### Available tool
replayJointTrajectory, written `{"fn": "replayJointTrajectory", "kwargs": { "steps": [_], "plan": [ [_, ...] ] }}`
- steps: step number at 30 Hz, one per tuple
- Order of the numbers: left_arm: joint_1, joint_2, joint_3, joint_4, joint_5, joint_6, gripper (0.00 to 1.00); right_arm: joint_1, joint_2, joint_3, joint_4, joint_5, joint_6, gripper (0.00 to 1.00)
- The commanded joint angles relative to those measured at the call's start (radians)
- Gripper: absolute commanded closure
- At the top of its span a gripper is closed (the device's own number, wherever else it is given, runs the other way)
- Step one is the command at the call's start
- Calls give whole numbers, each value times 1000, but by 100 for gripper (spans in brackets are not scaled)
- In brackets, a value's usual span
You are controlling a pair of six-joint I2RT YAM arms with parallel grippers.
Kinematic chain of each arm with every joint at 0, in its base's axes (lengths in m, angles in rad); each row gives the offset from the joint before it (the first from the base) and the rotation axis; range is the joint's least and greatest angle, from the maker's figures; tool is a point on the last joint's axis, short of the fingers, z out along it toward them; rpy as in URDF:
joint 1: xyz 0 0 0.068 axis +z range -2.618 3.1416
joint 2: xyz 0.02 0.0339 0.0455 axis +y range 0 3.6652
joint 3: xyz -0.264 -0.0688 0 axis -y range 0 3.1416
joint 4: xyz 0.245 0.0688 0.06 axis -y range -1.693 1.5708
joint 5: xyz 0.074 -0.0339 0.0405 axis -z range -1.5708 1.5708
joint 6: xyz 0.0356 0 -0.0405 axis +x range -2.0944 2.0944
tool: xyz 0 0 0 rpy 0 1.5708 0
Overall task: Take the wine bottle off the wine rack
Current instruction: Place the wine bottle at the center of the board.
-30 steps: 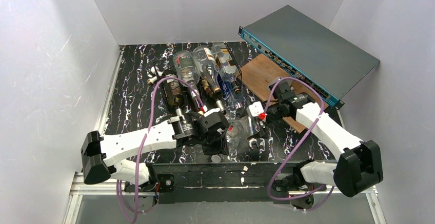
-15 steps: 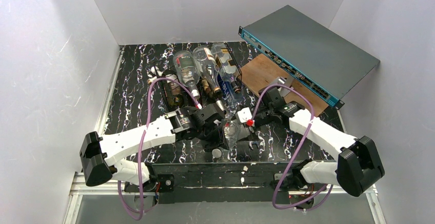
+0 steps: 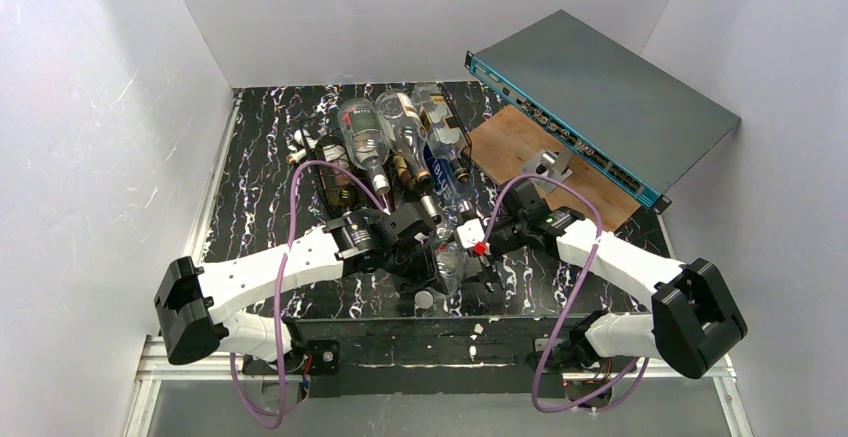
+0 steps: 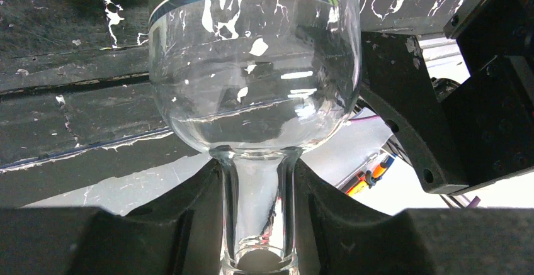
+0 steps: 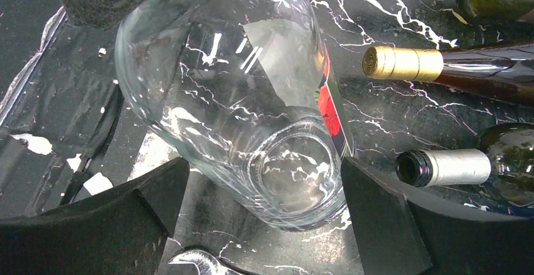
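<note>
A black marbled table (image 3: 258, 192) within white walls was noted. The clear wine bottle (image 3: 449, 257) was found near the table's near edge, off the wine rack (image 3: 466, 143), its neck clamped by the left gripper (image 4: 259, 224). The right gripper (image 5: 252, 224) was spread wide either side of its base. Removal was judged nearly complete; a steadying grasp or a setting-down was called for.

Bright even light, white glare streaks on glass bottle (image 4: 252, 92), pics sharp.

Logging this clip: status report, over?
Left pincer shut on neck of clear glass wine bottle. Right pincer open, straddling its base. Bottle off the black wire rack; metal spanner lies nearby.
</note>
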Motion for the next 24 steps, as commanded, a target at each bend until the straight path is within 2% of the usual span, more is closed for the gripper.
{"fn": "replayJointTrajectory", "kwargs": {
  "steps": [1,10,12,17,24],
  "plan": [
    [11,-69,9,151,14,-5,74,7,20,-14,42,-24,21,0],
    [20,-70,-11,182,17,-14,46,7,34,-28,49,-27,25,0],
    [22,-70,-14,189,19,-14,42,8,39,-28,48,-29,26,0],
    [31,-77,-44,220,22,-22,40,8,44,-24,53,-42,49,0],
    [68,-122,-97,303,31,3,23,7,57,-11,65,-64,103,0]
  ]
}}
